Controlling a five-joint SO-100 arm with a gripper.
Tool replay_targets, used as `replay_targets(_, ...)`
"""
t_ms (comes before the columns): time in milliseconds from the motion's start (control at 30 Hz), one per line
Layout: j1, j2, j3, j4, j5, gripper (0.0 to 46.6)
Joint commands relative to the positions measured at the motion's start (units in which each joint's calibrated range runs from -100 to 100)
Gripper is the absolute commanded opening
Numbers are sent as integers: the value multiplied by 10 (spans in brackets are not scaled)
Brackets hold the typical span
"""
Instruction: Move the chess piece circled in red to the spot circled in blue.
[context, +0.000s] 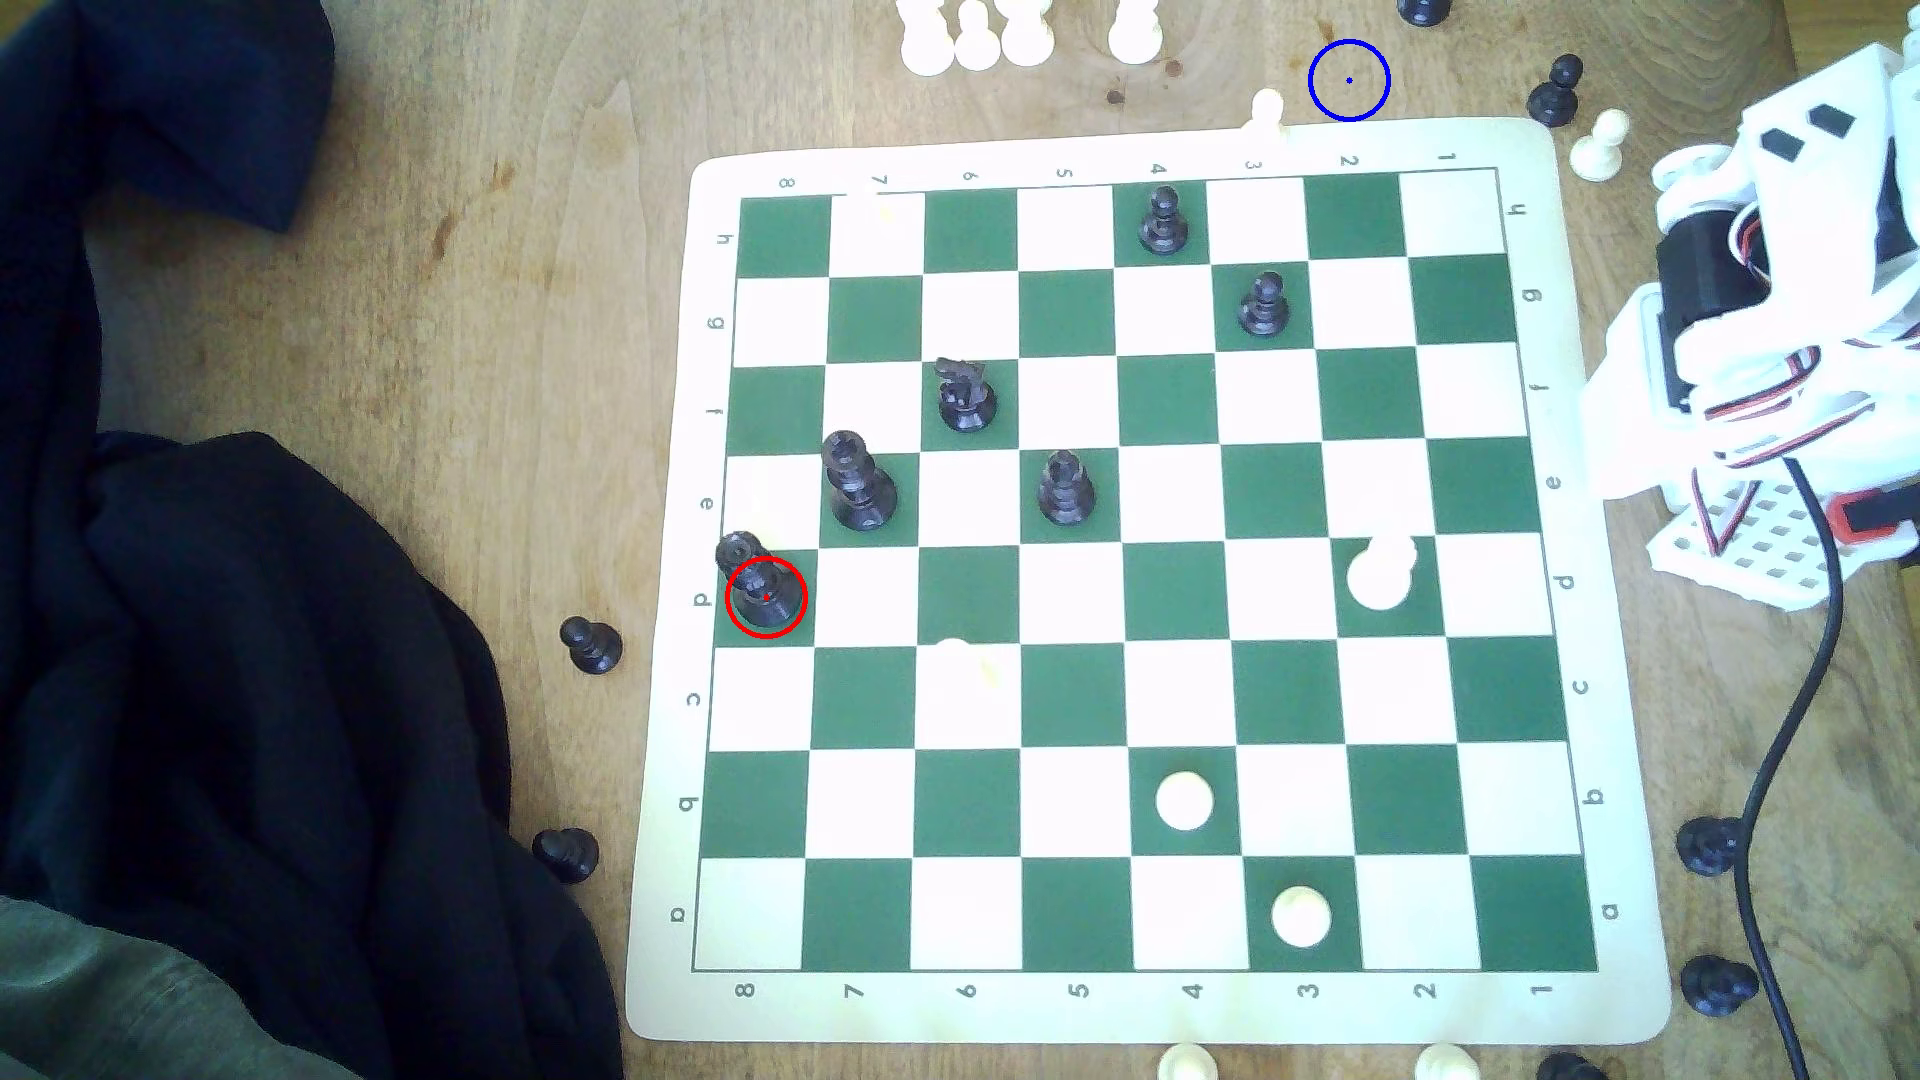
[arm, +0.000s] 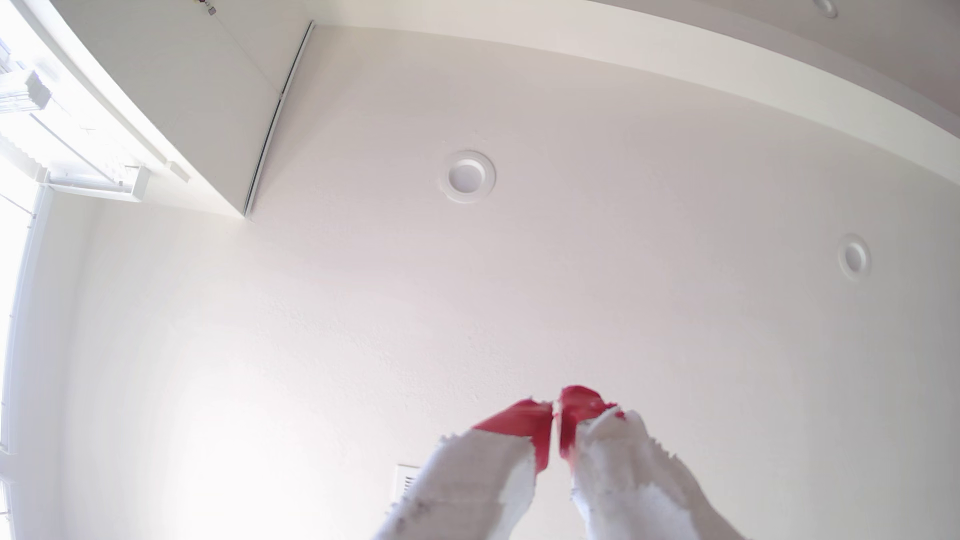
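Six black pieces (context: 1065, 488) on the board (context: 1174, 592) (seven beside it).

Daylight washes hard over my board (context: 1143, 582); the white pieces (context: 1380, 571) blow out, nearly shadowless. My wrist view bends at the edges, window glare (arm: 15, 171) flooding one side, and my gripper (arm: 555, 415) reads soft and blurred.

White pieces on white squares wash out in glare, such as one pale piece (context: 961, 670) on row c. The exterior view's top edge cuts off the white pawns (context: 977, 36); its right edge cuts off the arm (context: 1766, 332). The tool (arm: 555, 410) is blurred.
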Motion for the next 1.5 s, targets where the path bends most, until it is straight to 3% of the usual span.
replay_targets(0,-11,-4,11,-11,2,2)
replay_targets(200,-13,-4,11,45,2,2)
replay_targets(600,3,-4,11,404,2,2)
replay_targets(667,7,-4,11,478,-21,2)
replay_targets(700,14,-4,12,525,-16,2)
replay_targets(800,19,-4,11,564,-16,69)
replay_targets(833,20,-4,12,580,-16,66)
replay_targets(867,22,-4,8,625,-16,2)
replay_targets(1033,39,-4,-20,823,-16,2)
replay_targets(1267,36,84,-182,1109,-18,3)
replay_targets(1300,26,133,-258,1186,-30,28)
replay_targets(1467,1,271,-385,1276,-56,110)
